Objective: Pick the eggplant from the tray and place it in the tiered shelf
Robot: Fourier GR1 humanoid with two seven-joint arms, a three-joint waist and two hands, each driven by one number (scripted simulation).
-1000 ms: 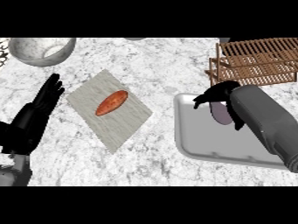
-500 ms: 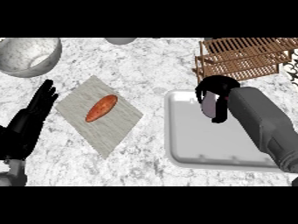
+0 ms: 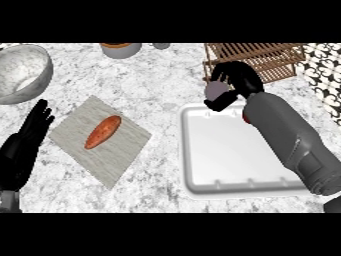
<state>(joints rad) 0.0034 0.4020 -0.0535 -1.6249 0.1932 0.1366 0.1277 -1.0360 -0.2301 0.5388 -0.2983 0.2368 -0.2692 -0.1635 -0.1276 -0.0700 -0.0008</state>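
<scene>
Eggplant, a small pale-purple oval (image 3: 216, 90), sits gripped in my black right hand (image 3: 234, 84), lifted past the white rectangular tray (image 3: 236, 187) beneath my forearm, and I judge it bound for the brown slatted tiered shelf (image 3: 265, 57) just beyond. My left hand (image 3: 21, 147) rests open, far off.

Purple eggplant (image 3: 216, 90); white tray (image 3: 202, 150); brown shelf (image 3: 265, 60); orange sweet potato (image 3: 103, 131); grey-veined marble counter (image 3: 158, 90).
</scene>
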